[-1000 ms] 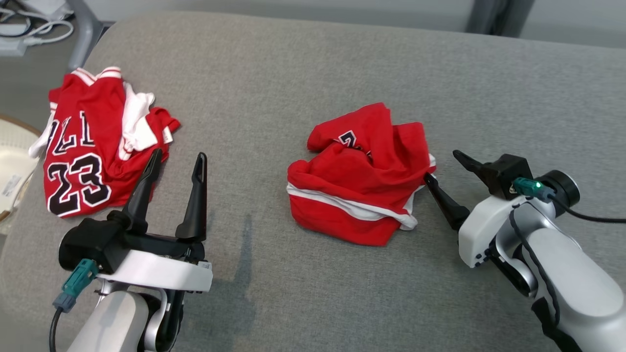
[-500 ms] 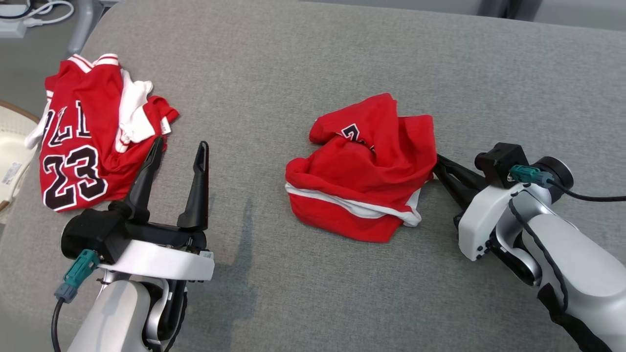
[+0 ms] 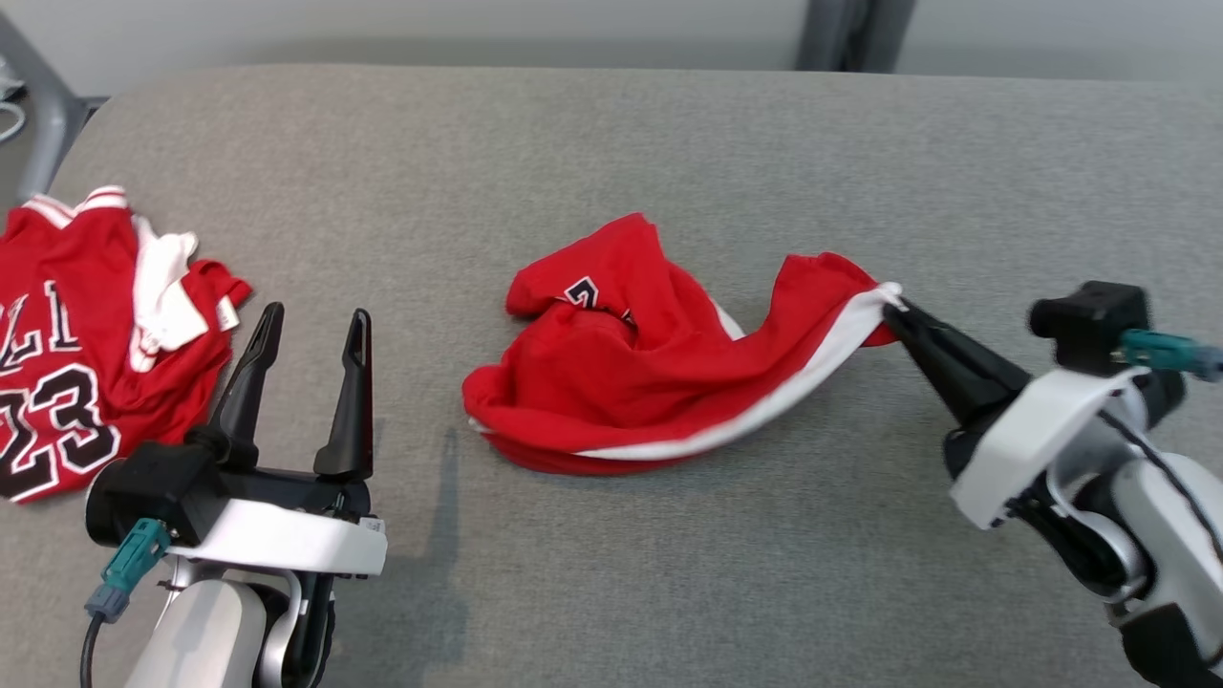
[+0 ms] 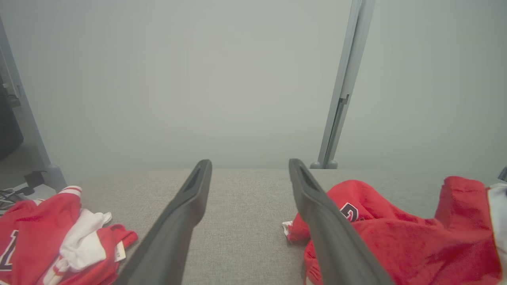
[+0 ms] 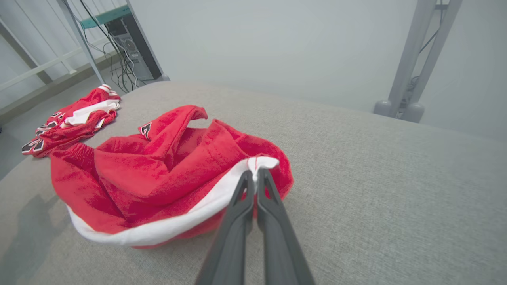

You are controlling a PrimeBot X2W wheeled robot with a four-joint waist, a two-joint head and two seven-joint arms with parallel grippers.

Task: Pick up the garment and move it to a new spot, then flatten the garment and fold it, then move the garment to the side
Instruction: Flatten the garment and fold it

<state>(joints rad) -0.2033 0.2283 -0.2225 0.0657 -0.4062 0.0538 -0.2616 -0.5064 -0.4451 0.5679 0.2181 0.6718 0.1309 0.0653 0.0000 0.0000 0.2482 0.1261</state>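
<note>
On grey cushion, right jaws pressed together, pinching red garment corner; left jaws spread.

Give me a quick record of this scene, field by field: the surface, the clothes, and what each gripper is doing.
surface: grey padded surface
garment in work: red garment with white trim, crumpled mid-surface, one end stretched out to the right
right gripper: shut on the garment's white-trimmed edge
left gripper: open, holding nothing, between the two garments
other item: number 23 jersey, far left, apart from both grippers
</note>
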